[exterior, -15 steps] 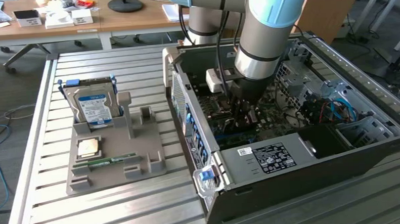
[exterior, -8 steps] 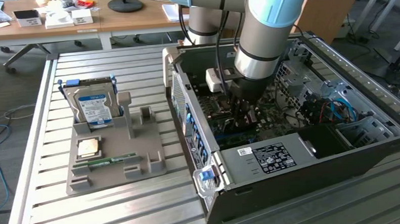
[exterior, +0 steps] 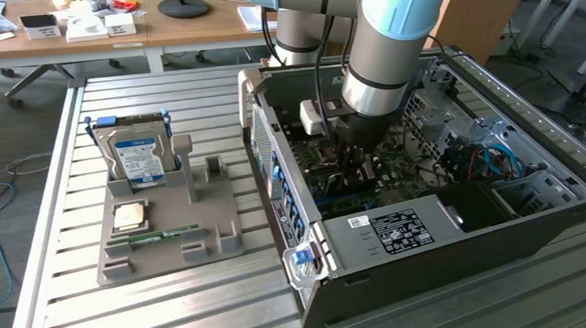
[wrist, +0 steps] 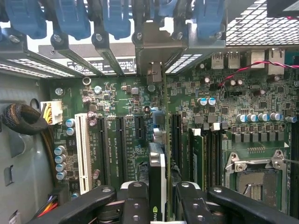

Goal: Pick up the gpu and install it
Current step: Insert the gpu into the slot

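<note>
Black gripper (wrist: 161, 205) clamping one gpu (wrist: 159, 158), one motherboard (wrist: 224, 116)

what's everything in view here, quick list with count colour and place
computer case: one, dark grey, open, on the slatted table
motherboard: one, green, inside the case
gpu: one, thin card seen edge-on, held between the pincer fingers over the motherboard slots
parts holder: one, grey, at the exterior view's left of the case
hard drive: one, silver with blue label, upright in the holder
RAM stick: one, green, flat on the holder
slatted table: one, metal grey
arm: one, silver and light blue, reaching into the case
pincer: one, black, shut on the gpu
</note>
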Motion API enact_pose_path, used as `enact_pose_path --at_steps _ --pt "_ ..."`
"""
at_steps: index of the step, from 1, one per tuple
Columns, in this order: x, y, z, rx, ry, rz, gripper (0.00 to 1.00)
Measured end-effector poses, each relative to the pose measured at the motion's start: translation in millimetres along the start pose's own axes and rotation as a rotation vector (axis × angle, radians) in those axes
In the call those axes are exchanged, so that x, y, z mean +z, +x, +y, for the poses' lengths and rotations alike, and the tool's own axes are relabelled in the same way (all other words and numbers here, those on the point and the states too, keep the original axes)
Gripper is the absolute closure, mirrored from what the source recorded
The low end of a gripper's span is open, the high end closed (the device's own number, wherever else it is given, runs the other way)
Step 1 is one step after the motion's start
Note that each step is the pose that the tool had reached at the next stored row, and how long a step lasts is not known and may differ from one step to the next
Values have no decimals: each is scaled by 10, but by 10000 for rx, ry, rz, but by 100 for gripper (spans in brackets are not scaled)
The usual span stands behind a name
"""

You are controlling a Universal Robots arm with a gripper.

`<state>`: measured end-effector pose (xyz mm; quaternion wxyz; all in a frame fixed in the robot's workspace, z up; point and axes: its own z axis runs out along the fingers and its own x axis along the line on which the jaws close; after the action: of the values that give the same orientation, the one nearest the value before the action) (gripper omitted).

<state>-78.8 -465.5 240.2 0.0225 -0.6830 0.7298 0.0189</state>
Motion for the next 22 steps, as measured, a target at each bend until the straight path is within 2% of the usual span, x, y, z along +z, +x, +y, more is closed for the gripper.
enact_pose_path --at_steps 22 --pt "19 1 2 6 -2 1 73"
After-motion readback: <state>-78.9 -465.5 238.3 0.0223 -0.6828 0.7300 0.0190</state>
